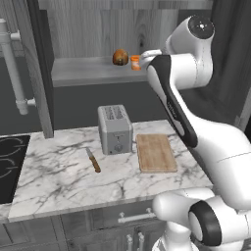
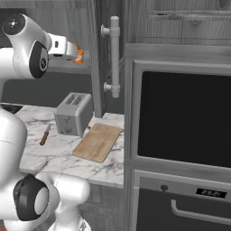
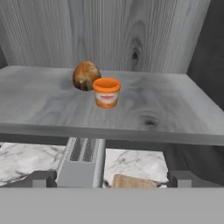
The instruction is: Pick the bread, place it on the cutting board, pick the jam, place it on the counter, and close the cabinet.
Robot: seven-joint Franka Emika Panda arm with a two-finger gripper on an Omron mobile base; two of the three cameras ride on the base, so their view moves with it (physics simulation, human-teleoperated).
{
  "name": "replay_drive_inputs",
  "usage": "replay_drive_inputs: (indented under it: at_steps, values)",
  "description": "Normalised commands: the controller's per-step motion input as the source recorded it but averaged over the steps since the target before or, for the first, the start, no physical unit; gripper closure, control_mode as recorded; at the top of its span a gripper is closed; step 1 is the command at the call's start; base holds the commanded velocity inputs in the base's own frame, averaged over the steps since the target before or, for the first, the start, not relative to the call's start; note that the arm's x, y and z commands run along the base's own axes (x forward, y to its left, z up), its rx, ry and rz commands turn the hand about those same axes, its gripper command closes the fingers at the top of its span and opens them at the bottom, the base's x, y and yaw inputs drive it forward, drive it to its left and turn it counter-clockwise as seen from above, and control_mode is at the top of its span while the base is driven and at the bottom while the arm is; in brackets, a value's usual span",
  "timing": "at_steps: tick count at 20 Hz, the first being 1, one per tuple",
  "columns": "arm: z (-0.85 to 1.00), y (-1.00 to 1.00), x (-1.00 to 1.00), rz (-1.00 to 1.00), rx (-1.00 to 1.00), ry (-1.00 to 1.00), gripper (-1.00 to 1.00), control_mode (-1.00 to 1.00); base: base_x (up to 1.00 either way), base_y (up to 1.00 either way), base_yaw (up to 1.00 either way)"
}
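Where the jam (image 3: 106, 92) stands, it partly hides the bread (image 3: 85, 75).

One bread (image 3: 85, 75) and one jam (image 3: 106, 92) are counted on the shelf (image 3: 175, 118). On the tabletop (image 1: 59, 176), one toaster (image 1: 115, 129), one knife (image 1: 92, 160) and one board (image 1: 156, 153) are counted.

bread (image 3: 85, 75) behind jam (image 3: 106, 92), grey shelf (image 3: 175, 109)

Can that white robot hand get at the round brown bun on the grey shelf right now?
Probably not straight on. The small orange jar stands just in front of the round brown bun, between it and the open gripper. The shelf beside them is bare, so an approach from the side looks possible.
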Motion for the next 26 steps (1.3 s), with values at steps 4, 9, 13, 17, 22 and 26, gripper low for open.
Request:
replay_drive_inputs:
  at_steps: [4, 9, 13, 17, 22, 26]
  values:
    - [-0.14, 0.02, 0.4, 0.0, 0.0, 0.0, -1.0, -1.0, 0.0, 0.0, 0.0]
    - [-0.22, 0.01, 0.47, 0.0, 0.0, 0.0, -1.0, -1.0, 0.0, 0.0, 0.0]
    - [-0.16, 0.02, 0.36, 0.0, 0.0, 0.0, -1.0, -1.0, 0.0, 0.0, 0.0]
    - [-0.13, 0.06, 0.33, 0.0, 0.0, 0.03, -1.0, -1.0, 0.0, 0.0, 0.0]
    - [-0.01, 0.05, 0.3, 0.0, 0.0, 0.03, -1.0, -1.0, 0.0, 0.0, 0.0]
    - [0.0, 0.03, 0.3, 0.0, 0.0, 0.02, -1.0, -1.0, 0.0, 0.0, 0.0]
